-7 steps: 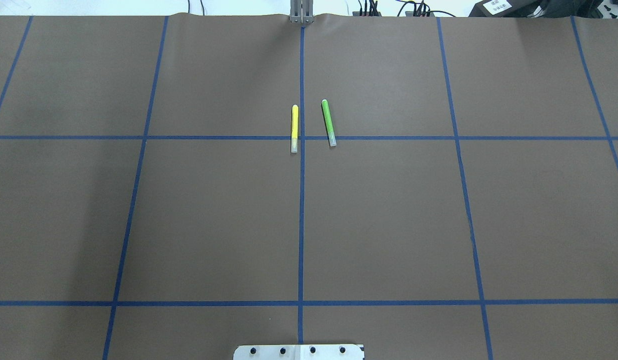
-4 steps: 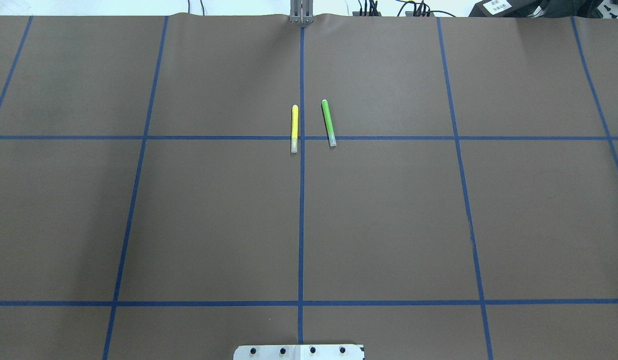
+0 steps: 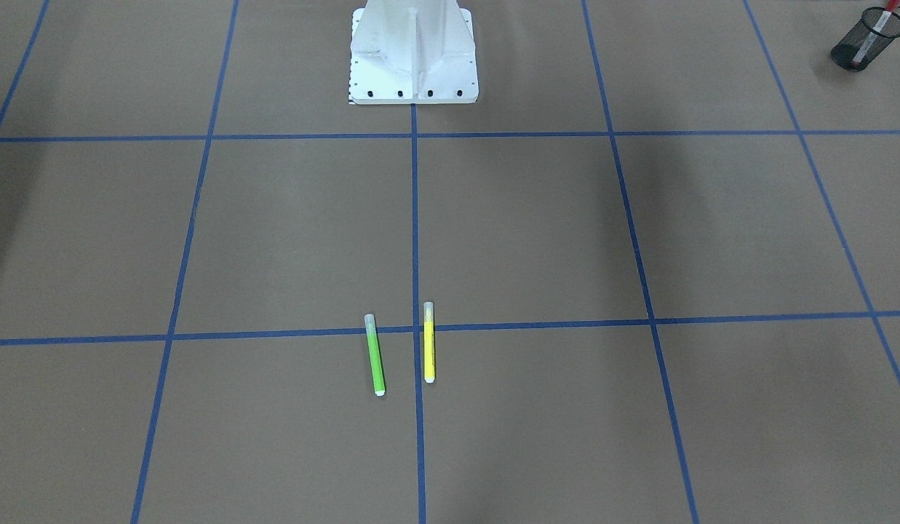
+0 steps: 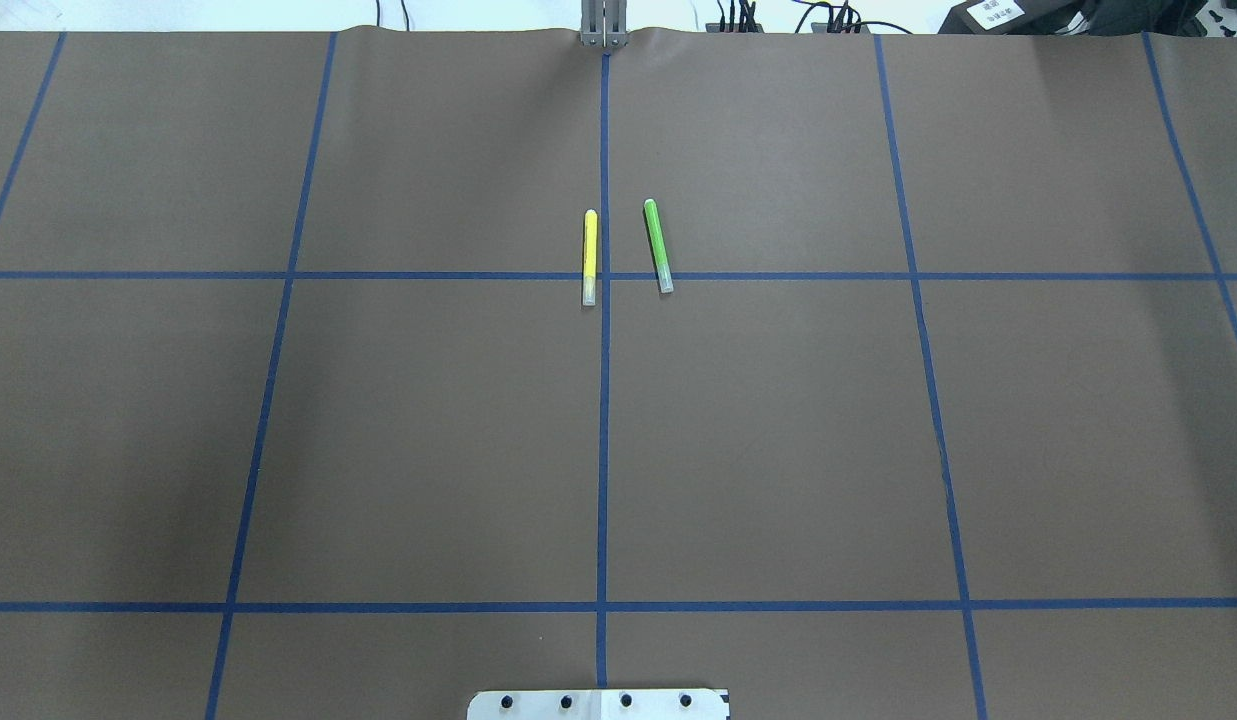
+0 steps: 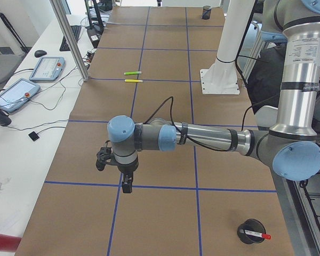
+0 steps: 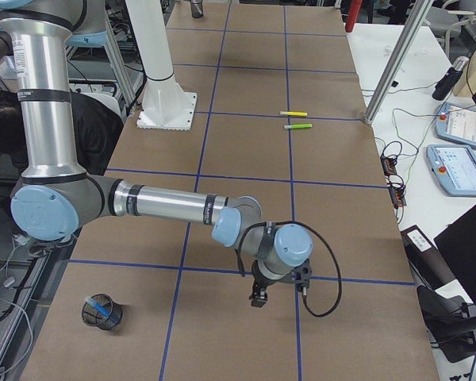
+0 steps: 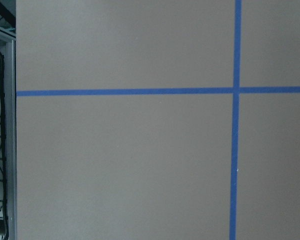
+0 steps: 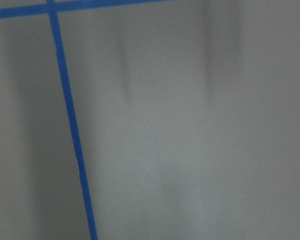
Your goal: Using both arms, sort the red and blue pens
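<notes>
Two robot arms stretch low over the brown paper-covered surface (image 4: 778, 450) marked with a blue tape grid. The silver-and-grey left arm (image 5: 202, 140) holds the left gripper (image 5: 127, 185) over a tape crossing. At the far end, the right arm (image 6: 166, 204) poises the right gripper (image 6: 258, 298) the same way. From here I cannot tell whether either pair of jaws is spread or pressed together. The white-barrelled marker with a red cap (image 5: 255, 234) leans in a black mesh cup (image 5: 241, 232) at the robot's left end. The slim blue pen (image 6: 103, 306) stands in a second black mesh cup (image 6: 89, 316) at the right end. A slim yellow pen (image 4: 589, 257) and a slim green pen (image 4: 658, 246) lie near each other mid-surface, each across a tape line.
</notes>
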Controlling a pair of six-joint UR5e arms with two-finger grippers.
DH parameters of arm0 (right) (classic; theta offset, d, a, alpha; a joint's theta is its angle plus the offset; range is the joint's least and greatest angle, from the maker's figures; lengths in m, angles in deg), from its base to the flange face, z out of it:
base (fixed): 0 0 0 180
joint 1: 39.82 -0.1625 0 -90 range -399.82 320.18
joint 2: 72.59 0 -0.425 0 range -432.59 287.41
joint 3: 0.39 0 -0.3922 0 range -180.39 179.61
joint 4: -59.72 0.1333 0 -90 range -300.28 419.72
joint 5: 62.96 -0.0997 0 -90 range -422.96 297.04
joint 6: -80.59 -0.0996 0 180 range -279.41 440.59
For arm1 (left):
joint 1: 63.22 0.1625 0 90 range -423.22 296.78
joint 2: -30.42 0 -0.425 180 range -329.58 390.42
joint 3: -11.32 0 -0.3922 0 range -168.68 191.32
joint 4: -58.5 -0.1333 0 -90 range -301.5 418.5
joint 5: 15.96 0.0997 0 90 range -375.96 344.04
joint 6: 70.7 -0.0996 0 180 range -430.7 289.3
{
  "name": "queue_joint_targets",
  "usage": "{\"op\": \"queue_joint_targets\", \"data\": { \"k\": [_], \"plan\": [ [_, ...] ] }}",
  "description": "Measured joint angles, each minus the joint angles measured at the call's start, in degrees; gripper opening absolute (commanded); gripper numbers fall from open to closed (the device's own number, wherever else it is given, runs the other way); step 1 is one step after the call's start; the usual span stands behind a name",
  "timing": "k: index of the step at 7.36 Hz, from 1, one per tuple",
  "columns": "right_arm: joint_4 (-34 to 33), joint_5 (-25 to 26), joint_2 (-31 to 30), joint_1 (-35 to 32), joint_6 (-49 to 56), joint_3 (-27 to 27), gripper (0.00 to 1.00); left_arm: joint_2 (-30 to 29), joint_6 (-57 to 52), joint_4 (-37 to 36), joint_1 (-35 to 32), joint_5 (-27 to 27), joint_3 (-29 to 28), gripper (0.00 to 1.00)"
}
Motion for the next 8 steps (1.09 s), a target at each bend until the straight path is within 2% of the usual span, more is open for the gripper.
{"op": "queue_joint_targets", "data": {
  "k": [2, 4, 8],
  "plan": [
    [0.54, -0.71, 4.38, 2.61, -8.23, 1.02, 1.0, -2.49, 5.02, 2.05, 2.97, -1.81, 0.44, 1.0],
    [0.86, -2.38, 5.2, 3.11, -10.24, 4.02, 1.0, -2.57, 5.58, 5.52, 3.51, -2.1, 0.42, 1.0],
    [3.02, -2.63, 1.84, 3.01, -11.46, 6.85, 1.0, 4.64, 3.63, 9.16, 3.37, -2.15, -0.24, 1.0]
  ]
}}
